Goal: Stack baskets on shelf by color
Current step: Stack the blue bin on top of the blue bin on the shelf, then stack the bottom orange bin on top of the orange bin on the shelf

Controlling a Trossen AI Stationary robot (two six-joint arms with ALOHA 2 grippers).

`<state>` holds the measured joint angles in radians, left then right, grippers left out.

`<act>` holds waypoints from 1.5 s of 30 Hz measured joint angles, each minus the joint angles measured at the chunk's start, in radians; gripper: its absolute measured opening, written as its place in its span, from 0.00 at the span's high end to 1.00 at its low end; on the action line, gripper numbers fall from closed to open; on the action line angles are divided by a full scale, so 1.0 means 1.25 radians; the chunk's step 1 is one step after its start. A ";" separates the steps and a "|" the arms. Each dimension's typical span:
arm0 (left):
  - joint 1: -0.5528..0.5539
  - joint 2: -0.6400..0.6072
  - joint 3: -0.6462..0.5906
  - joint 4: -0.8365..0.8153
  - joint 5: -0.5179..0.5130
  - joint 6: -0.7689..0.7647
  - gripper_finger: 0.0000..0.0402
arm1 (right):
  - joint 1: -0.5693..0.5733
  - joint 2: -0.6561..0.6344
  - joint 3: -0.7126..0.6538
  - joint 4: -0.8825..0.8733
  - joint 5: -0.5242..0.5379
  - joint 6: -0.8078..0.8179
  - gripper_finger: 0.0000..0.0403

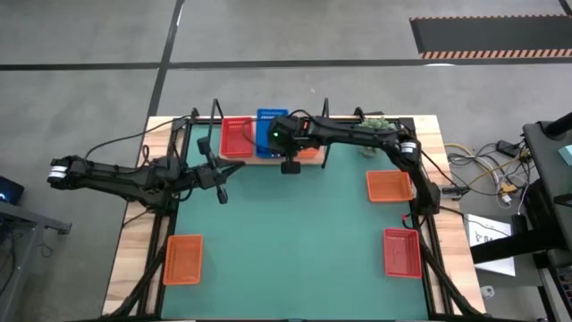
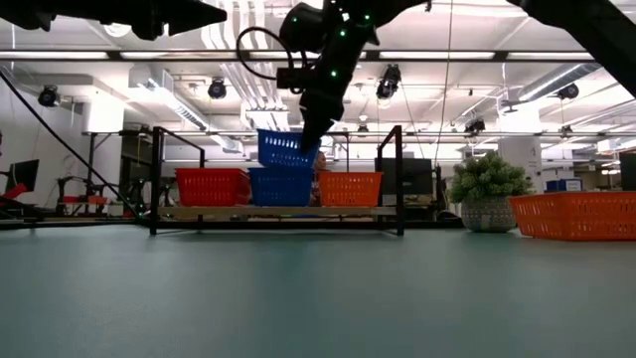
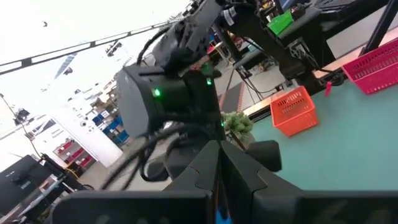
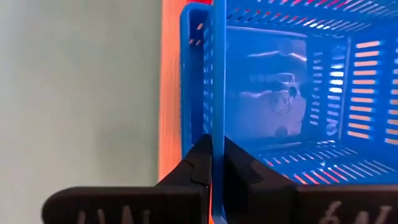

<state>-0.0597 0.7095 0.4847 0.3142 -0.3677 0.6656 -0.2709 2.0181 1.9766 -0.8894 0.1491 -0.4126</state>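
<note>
1. Blue mesh shows under the right gripper [image 1: 284, 134] in the high view: a blue basket [image 1: 268, 119] at the middle of the shelf [image 1: 308, 156], a red basket [image 1: 236, 138] beside it. The left gripper [image 1: 221, 183] waits over the green table [image 1: 295, 233]; its jaws are shut.
2. Low view: a tilted blue basket [image 2: 286, 147] hangs just above another blue basket [image 2: 281, 186], between red and orange ones.
3. Left wrist view: the right arm, an orange basket [image 3: 293, 111] on the table.
4. Right wrist view: jaws pinch the blue basket's wall [image 4: 217, 74].
</note>
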 joint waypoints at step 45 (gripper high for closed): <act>0.000 0.026 0.000 0.021 0.000 -0.019 1.00 | 0.203 -0.242 -0.441 0.498 -0.105 0.131 0.94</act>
<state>-0.0601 0.7416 0.4843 0.3399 -0.3676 0.6417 -0.0176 1.7161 1.4256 -0.2671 0.0181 -0.2487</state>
